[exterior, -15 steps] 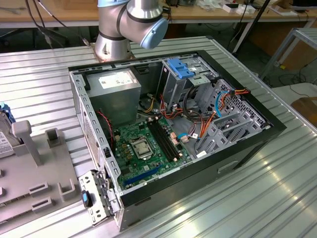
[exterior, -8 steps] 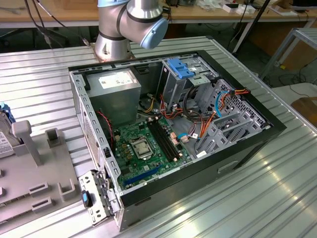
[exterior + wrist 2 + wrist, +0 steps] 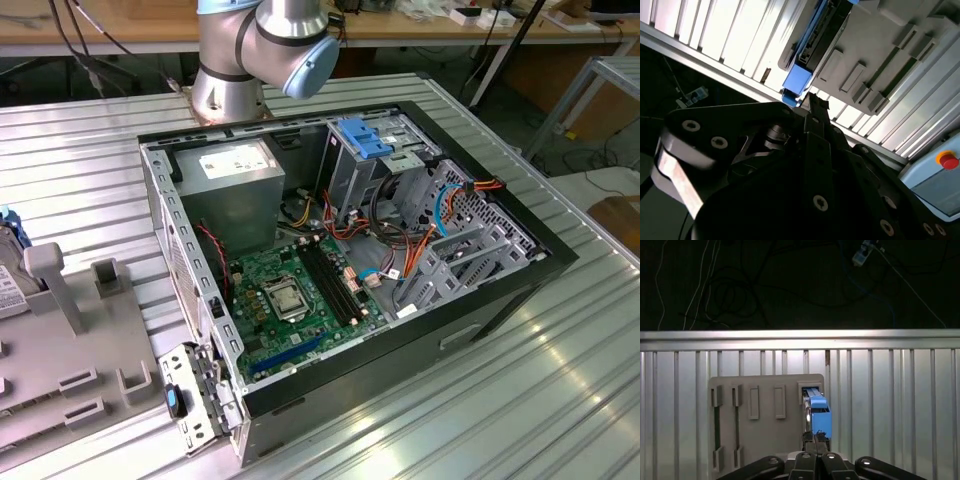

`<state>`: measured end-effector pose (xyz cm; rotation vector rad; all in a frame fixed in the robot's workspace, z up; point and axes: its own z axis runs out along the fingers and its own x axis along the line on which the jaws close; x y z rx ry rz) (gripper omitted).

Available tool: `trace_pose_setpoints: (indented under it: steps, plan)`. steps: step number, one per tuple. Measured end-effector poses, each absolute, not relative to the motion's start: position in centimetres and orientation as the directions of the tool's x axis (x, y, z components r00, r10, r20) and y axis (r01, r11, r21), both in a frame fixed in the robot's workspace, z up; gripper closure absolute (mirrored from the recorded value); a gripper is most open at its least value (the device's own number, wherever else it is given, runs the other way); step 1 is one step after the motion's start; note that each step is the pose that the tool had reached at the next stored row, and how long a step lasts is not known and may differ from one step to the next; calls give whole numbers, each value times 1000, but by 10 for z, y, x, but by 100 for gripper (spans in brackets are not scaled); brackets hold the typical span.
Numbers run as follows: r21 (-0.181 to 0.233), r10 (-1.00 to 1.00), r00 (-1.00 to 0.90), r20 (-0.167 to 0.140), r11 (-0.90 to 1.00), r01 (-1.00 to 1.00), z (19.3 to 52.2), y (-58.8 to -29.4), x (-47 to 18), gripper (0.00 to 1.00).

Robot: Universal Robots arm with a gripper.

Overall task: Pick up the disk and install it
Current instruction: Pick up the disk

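Note:
The disk (image 3: 818, 412) stands on edge in a slot of the grey holder plate (image 3: 765, 425), its blue carrier frame facing the first wrist view. In the second wrist view the disk (image 3: 812, 35) shows as a dark slab with blue rails and a blue end tab. My gripper (image 3: 815, 442) hovers just short of that blue end, its two black fingers (image 3: 816, 107) pressed together with nothing between them. In the exterior view the disk (image 3: 8, 275) sits at the far left edge on the holder plate (image 3: 60, 370).
An open computer case (image 3: 480, 300) lies on the ribbed metal table (image 3: 560, 390), with a motherboard (image 3: 290, 290), a grey power-supply box (image 3: 235, 170) and a drive cage with blue tabs (image 3: 365, 140). The arm's base (image 3: 230, 95) stands behind it. A red button (image 3: 947, 161) sits nearby.

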<state>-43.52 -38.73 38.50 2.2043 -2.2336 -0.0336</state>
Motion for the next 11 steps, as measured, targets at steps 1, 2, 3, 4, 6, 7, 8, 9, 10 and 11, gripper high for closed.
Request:
trace_pose_setpoints:
  steps: [1, 2, 3, 4, 6, 7, 8, 9, 10, 11]
  plan:
    - [18, -1000, -13, -13, 13, -1000, 385, -387, -435, 89]
    - [18, -1000, -13, -13, 13, -1000, 385, -387, -435, 89]
    - [18, -1000, -13, -13, 13, -1000, 385, -387, -435, 89]
    - [17, -1000, -13, -13, 12, -1000, 385, -387, -435, 89]
    - [17, -1000, -13, -13, 12, -1000, 385, -387, -435, 83]
    - [17, -1000, -13, -13, 12, -1000, 385, -387, -435, 83]
    - [18, -1000, -13, -13, 12, -1000, 385, -387, -435, 70]
    - [17, -1000, -13, -12, 12, -1000, 384, -387, -435, 64]
    - [15, -1000, -13, -8, 12, -1000, 383, -387, -435, 58]
    - [7, -1000, -12, -7, 12, -1000, 381, -387, -438, 45]
